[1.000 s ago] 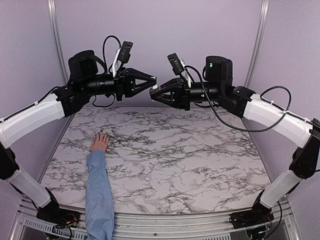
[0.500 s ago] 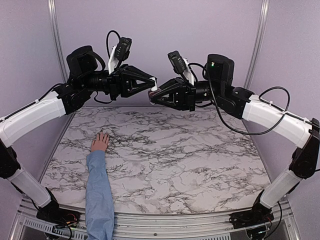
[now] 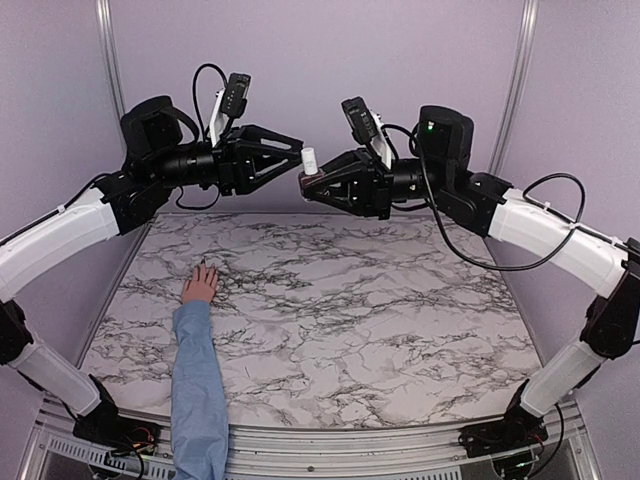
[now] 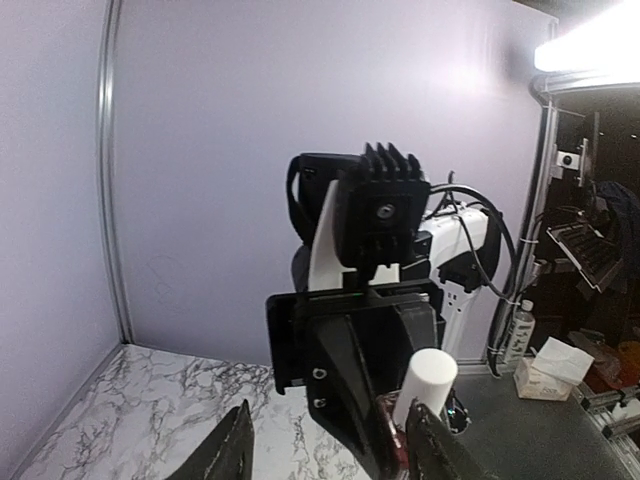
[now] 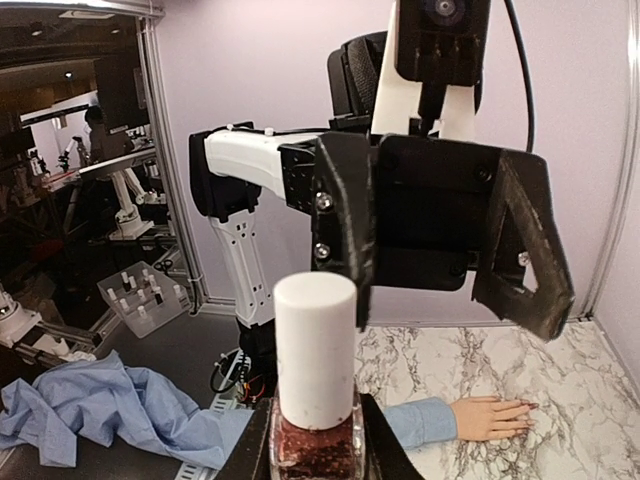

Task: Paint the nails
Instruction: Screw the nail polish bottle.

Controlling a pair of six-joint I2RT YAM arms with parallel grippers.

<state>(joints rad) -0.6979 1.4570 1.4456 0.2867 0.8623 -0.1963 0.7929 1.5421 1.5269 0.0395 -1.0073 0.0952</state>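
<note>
The left arm (image 3: 70, 235) rises from the near left corner and reaches level toward the middle, high above the counter (image 3: 400, 310), and its left tool (image 3: 297, 160) stands open and empty, the two dark fingers spread with the tips pointing right. Below that arm, on the far left part of the marbled counter, a person's hand (image 3: 200, 285) lies flat, palm down, with the fingers pointing toward the far wall and a light blue sleeve (image 3: 198, 390) running back to the near edge. The nails (image 5: 527, 408) are at the fingertips on the counter, too small to tell their colour. Just right of the left tool's tips and apart from them, a nail polish bottle (image 5: 314, 440) is held upright in the air. Its white cap (image 3: 308, 160) is on, and dark red, speckled polish shows through the glass. The right tool (image 3: 309, 186) is clamped on the bottle's glass body from both sides. The right arm (image 3: 545, 235) comes up from the near right corner and stretches left, level with the other arm, so that the two tools face each other.
</note>
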